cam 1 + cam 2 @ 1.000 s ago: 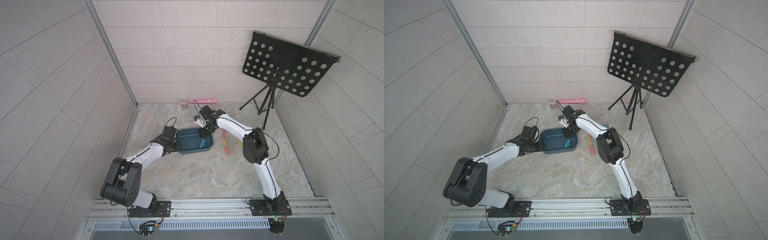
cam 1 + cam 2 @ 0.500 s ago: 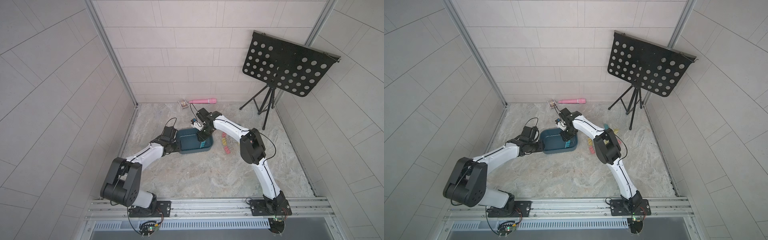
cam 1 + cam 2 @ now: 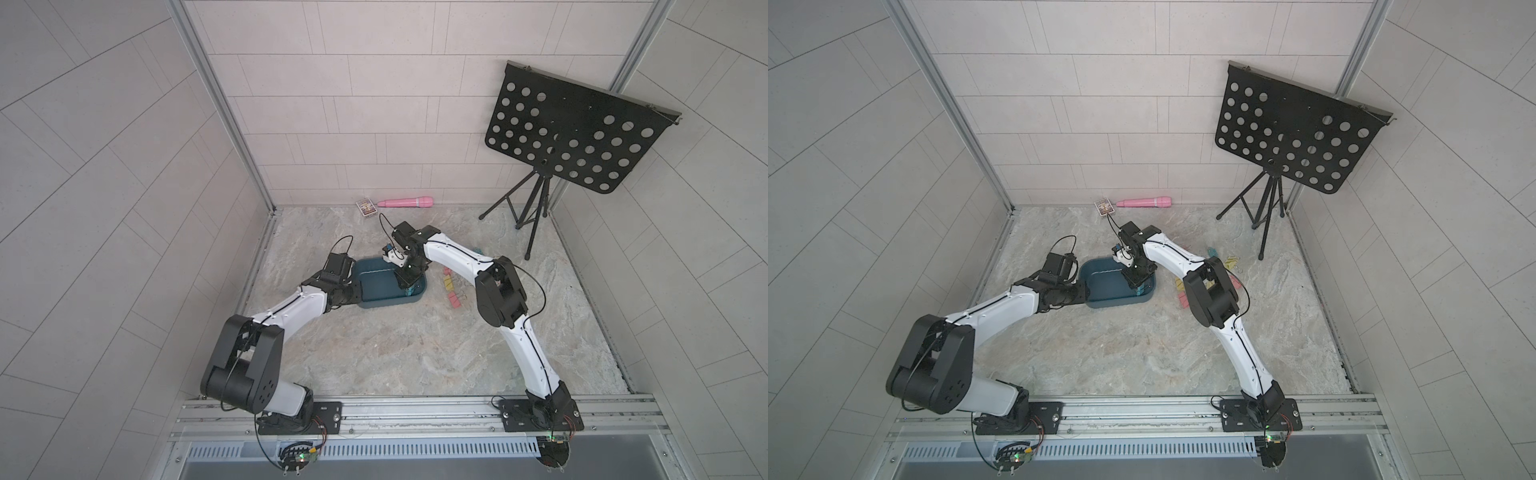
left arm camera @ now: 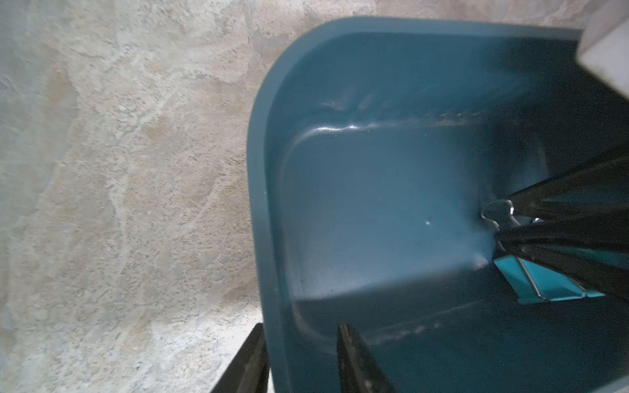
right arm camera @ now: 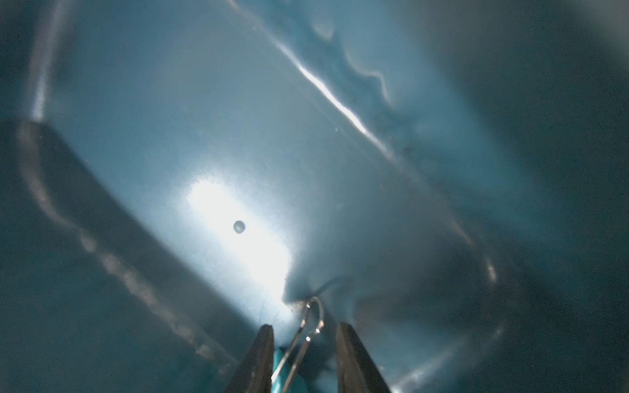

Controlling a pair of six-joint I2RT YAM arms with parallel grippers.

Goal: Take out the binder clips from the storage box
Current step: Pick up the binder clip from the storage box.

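The storage box (image 3: 374,286) sat on the table (image 3: 415,353); the left gripper (image 4: 299,326) stood at one end wall, jaws narrow, one finger outside and one inside, clamped across the rim. The right gripper (image 5: 304,326) reached down into the opposite end of the box; its jaws stood narrow but apart, straddling the wire handle (image 5: 315,316) of a teal binder clip (image 4: 544,285) that lay on the box floor by the wall; a gap showed on each side of the wire. Other binder clips (image 3: 454,301), pink and yellow, lay on the table near the box, on the right arm's side.
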